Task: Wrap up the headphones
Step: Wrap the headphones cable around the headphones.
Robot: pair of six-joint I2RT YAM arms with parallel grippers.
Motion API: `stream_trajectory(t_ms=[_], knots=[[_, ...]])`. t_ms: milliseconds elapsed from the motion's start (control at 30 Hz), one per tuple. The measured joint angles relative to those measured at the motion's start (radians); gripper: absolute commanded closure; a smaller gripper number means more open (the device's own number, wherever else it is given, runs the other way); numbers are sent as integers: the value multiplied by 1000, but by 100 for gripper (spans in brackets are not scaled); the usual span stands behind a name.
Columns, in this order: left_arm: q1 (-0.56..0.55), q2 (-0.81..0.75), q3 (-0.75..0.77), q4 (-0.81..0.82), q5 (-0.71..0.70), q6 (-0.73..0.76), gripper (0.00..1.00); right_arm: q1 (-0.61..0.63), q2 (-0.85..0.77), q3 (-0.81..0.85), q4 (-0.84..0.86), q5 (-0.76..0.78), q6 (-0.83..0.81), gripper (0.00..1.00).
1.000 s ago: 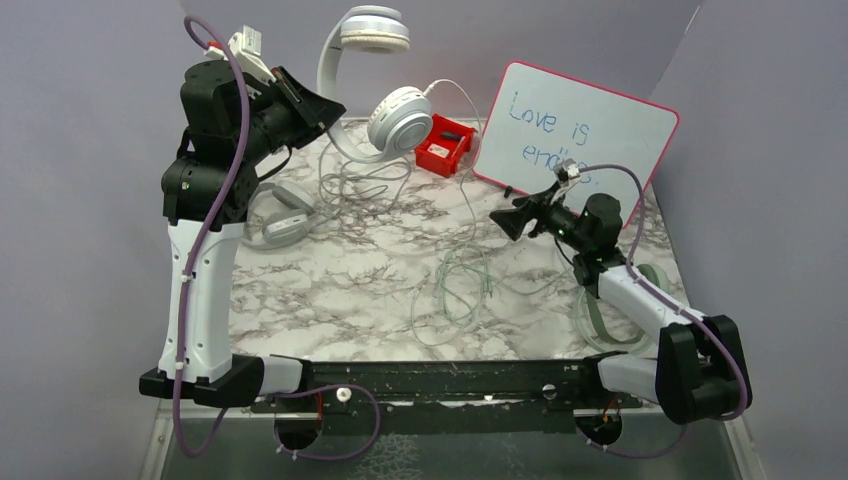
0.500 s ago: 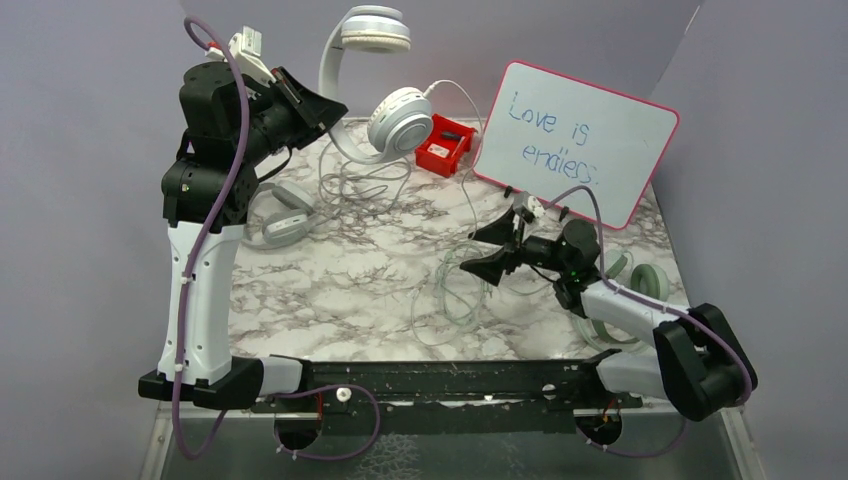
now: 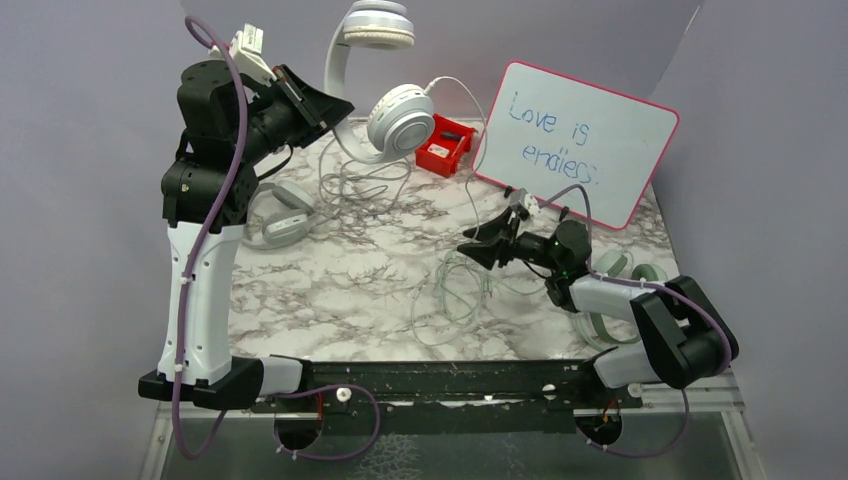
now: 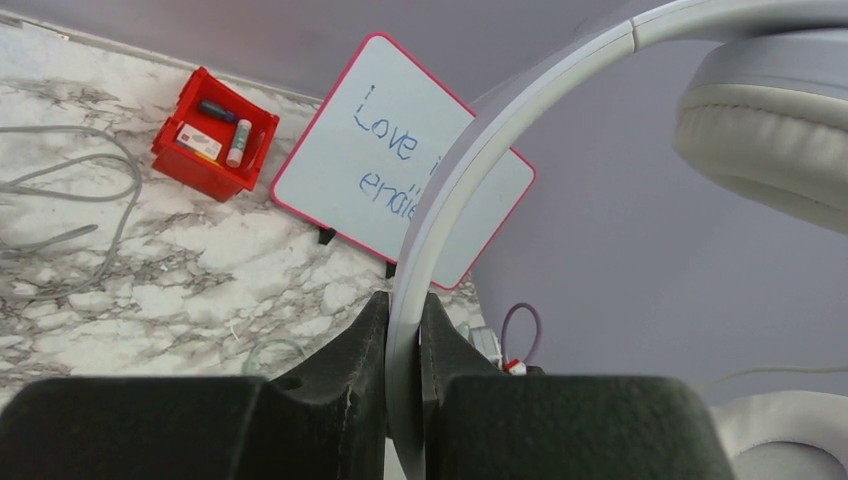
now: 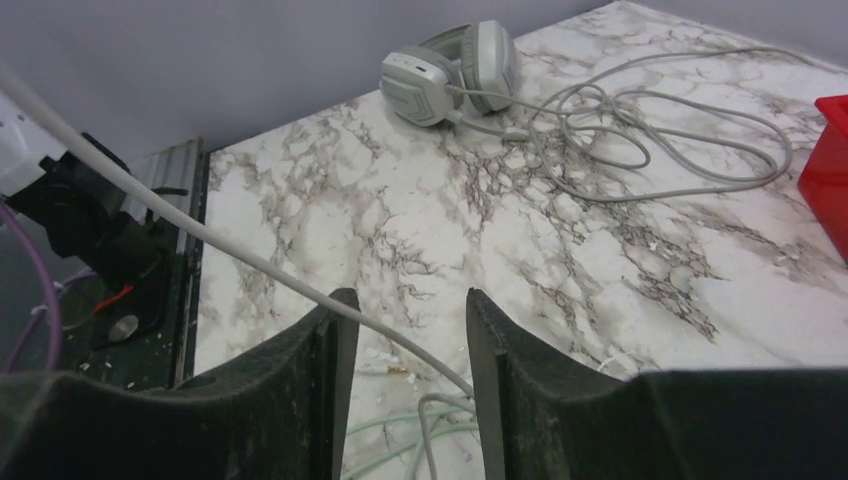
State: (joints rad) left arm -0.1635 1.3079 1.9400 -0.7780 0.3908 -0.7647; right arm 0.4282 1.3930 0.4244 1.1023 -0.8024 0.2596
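Observation:
My left gripper (image 3: 325, 105) (image 4: 405, 310) is raised at the back left and shut on the headband (image 4: 450, 200) of the white headphones (image 3: 400, 118). Their cups hang in the air. The thin white cable (image 3: 468, 170) (image 5: 250, 262) drops from the lower cup to the table. It passes between the fingers of my right gripper (image 3: 470, 248) (image 5: 405, 320), which stands open around it, low over the table's middle right. A grey-green pair (image 3: 285, 215) (image 5: 450, 70) lies at the left with its looped cable. A mint pair (image 3: 625, 290) lies partly hidden under the right arm.
A whiteboard with a pink rim (image 3: 570, 140) (image 4: 390, 170) leans at the back right. Beside it stands a red bin (image 3: 445, 143) (image 4: 215, 145) holding small items. Loose mint cable loops (image 3: 455, 290) lie on the marble table (image 3: 330, 290) in front of my right gripper.
My right gripper has swung left and down from near the whiteboard to the white cable, and its jaws have narrowed around it. The left arm has barely moved.

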Motion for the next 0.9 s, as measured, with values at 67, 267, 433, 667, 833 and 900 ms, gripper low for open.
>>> stream_trajectory(t_ms=[67,267,433,667,833,900], knots=[[0,0,1,8,11,-5,100,0,20,11,11,8,3,72],[-1,-17,-53,97,116,3,100,-9,38,88,-39,27,-14,81],[-43,-48,-204,219,293,51,100,-53,38,180,-178,23,-51,87],[-120,-75,-436,253,394,181,100,-92,-1,381,-600,114,-151,100],[-159,-108,-542,147,226,319,100,-97,-164,414,-814,264,-204,100],[-159,-116,-570,114,133,368,100,-97,-220,444,-879,306,-228,99]])
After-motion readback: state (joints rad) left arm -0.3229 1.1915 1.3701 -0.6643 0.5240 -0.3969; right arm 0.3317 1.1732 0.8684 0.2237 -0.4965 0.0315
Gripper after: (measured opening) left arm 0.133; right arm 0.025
